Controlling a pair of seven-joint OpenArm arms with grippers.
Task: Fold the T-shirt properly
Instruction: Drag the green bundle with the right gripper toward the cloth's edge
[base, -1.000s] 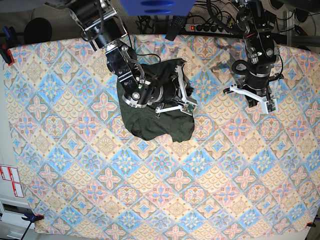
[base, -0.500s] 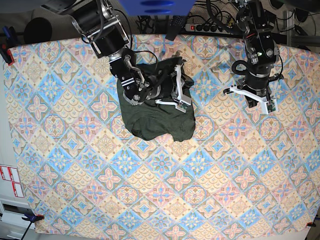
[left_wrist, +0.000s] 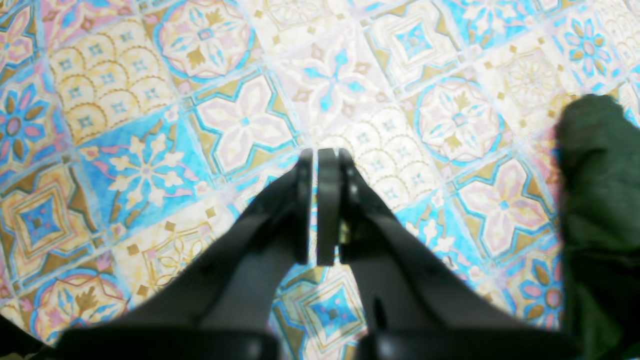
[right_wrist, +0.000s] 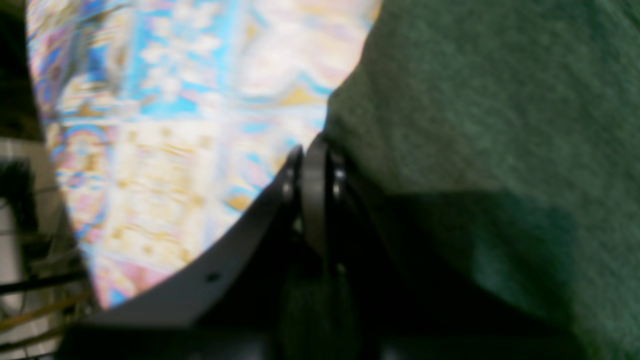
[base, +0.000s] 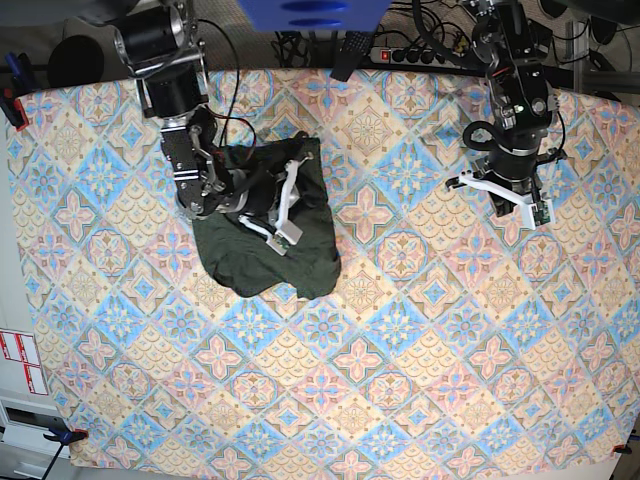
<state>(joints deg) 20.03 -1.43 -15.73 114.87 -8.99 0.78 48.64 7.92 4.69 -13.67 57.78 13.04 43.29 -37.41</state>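
The tablecloth (base: 420, 330) is lying flat under everything, and on its far-left part the T-shirt (base: 270, 255) is sitting as a dark olive bundle, bunched and doubled over rather than spread. The right gripper (base: 283, 205) is pressing on that bundle and sliding it to the left with its jaws pressed together; in the right wrist view the green knit is lying right against the tips, but I cannot tell whether any cloth is pinched between them. To do this step well, I would say it needs steady pressure on the folded shirt with the jaws kept shut, and a slide to the left so the layers move as one piece instead of opening. The left gripper (left_wrist: 318, 207) is hanging over bare cloth well to the right, pressed together and holding nothing. The shirt is looking soft, thin, plain and heathered, with no sleeve or collar clearly readable.
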